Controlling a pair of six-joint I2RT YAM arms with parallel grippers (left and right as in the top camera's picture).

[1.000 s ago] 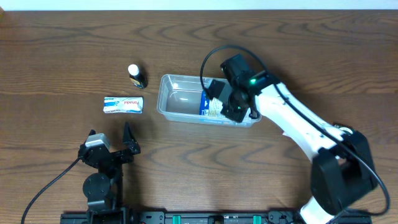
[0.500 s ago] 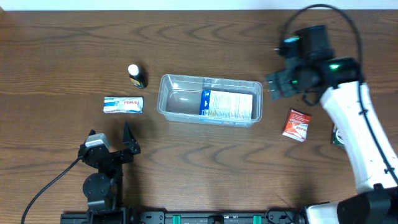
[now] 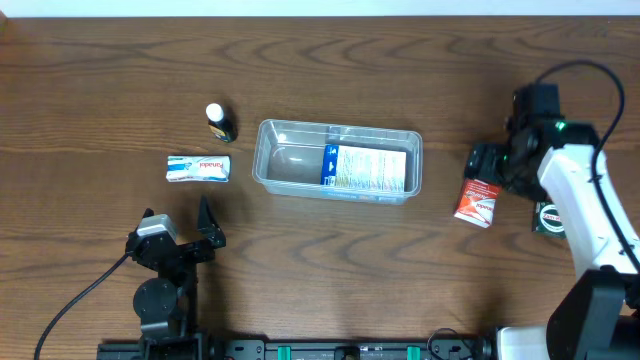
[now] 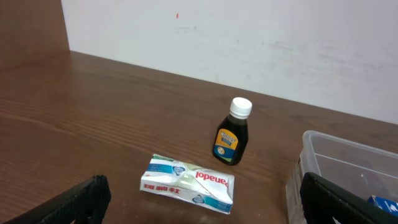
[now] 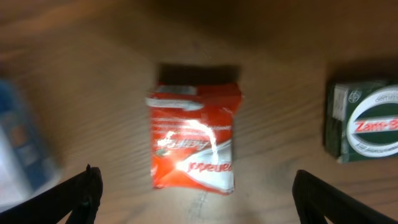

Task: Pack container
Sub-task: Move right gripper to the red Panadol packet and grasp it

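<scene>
Dark wood-grain bench (image 3: 100,80); plain white wall (image 4: 249,37) behind. Container (image 3: 290,160) mid-bench, open side up, long axis left-right, blue-white box (image 3: 365,168) inside. Left gripper (image 3: 178,215) jaws wide, empty. Right gripper (image 5: 199,190) jaws wide above red packet (image 3: 477,200).

clear plastic rectangular container (image 3: 262,160) mid brown wooden tabletop (image 3: 100,80), white-and-blue box (image 3: 365,168) in its right half | dark white-capped bottle (image 3: 218,121) far-left of it | white foil packet (image 3: 199,168) left | red packet (image 3: 477,200) right | green box further right
</scene>
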